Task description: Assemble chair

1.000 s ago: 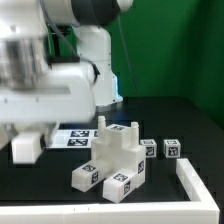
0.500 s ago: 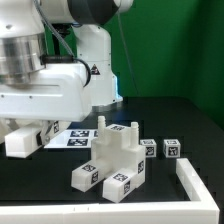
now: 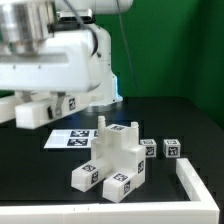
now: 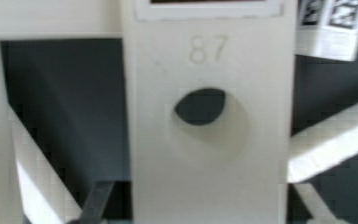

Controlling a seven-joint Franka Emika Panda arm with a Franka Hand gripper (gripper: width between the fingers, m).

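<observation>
My gripper (image 3: 42, 100) hangs high at the exterior view's left, shut on a white chair piece (image 3: 33, 113) with a black-and-white tag, held well above the table. In the wrist view this piece (image 4: 202, 150) is a flat white slab with a round hole and an embossed "87"; it fills the space between my fingers (image 4: 108, 200). A cluster of stacked white chair blocks (image 3: 115, 160) stands at the table's middle. Two small tagged cubes (image 3: 172, 148) lie just to its right.
The marker board (image 3: 78, 138) lies flat on the black table behind the cluster. A white rail (image 3: 197, 185) runs along the front right corner. The robot's white base (image 3: 100, 60) stands behind.
My gripper has lifted the held white piece upward and slightly toward the exterior view's right. The block cluster and cubes have not moved.
</observation>
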